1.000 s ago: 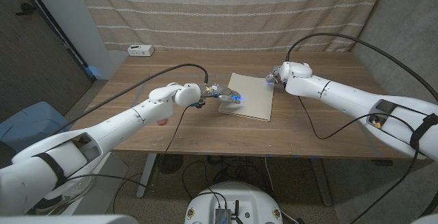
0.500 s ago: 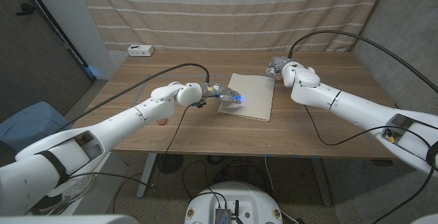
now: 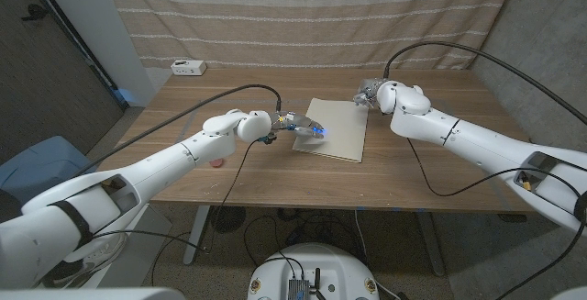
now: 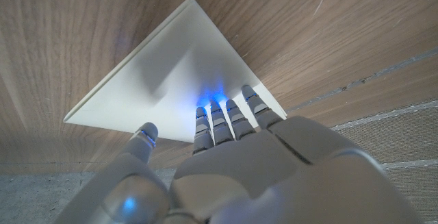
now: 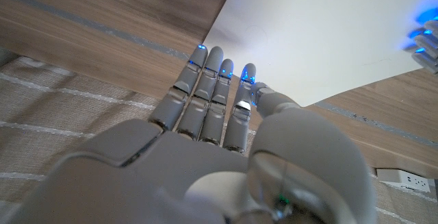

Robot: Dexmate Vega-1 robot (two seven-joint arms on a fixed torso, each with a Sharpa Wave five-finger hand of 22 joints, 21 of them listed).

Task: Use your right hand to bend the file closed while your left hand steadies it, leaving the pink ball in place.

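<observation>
A cream file [image 3: 335, 127] lies flat in the middle of the table. My left hand [image 3: 298, 127] reaches in from the left, and its outstretched fingers [image 4: 226, 114] press on the file [image 4: 178, 80] near its left edge; their tips glow blue. My right hand [image 3: 369, 96] hovers at the file's far right corner with its fingers [image 5: 212, 94] partly curled, pointing at the edge of the file [image 5: 321, 25] and holding nothing. I cannot tell whether they touch it. A bit of the pink ball [image 3: 217, 162] peeks out beside my left forearm.
A white power strip [image 3: 189, 66] sits at the table's far left corner. A striped curtain hangs behind the table. A blue seat [image 3: 37, 162] stands off the left side. Black cables loop over both arms.
My right wrist has turned and the hand has shifted a little along the file's far right corner. The left hand and the file have stayed still.
</observation>
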